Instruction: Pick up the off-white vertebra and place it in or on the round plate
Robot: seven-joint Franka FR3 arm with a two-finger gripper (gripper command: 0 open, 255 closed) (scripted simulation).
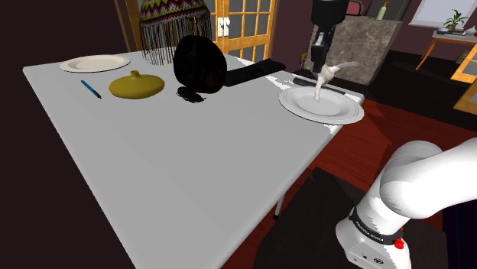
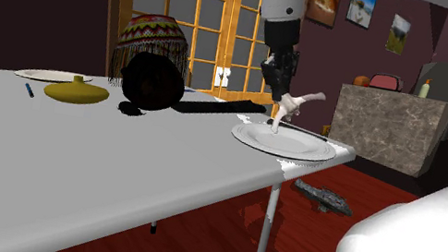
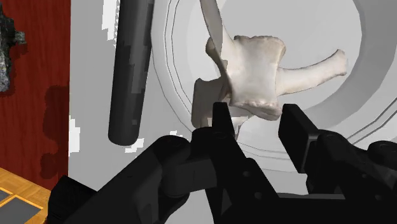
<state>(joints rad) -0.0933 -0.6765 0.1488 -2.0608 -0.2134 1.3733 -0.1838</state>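
Note:
The off-white vertebra (image 1: 329,75) (image 2: 294,102) (image 3: 245,70) hangs tilted over the round white plate (image 1: 321,113) (image 2: 302,150) (image 3: 356,121) at the table's corner. Its lowest spur reaches down to the plate's surface. My black gripper (image 1: 324,67) (image 2: 282,93) (image 3: 257,121) comes down from above and is shut on the bone's upper end, one finger on each side. A long side prong of the bone sticks out past the fingers.
A flat black bar (image 1: 252,72) (image 3: 130,70) lies just beside the plate. Further along the table stand a big black round object (image 1: 200,65), a yellow lidded dish (image 1: 136,85), a blue pen (image 1: 91,89) and a second plate (image 1: 95,63). The table edge runs close by the plate.

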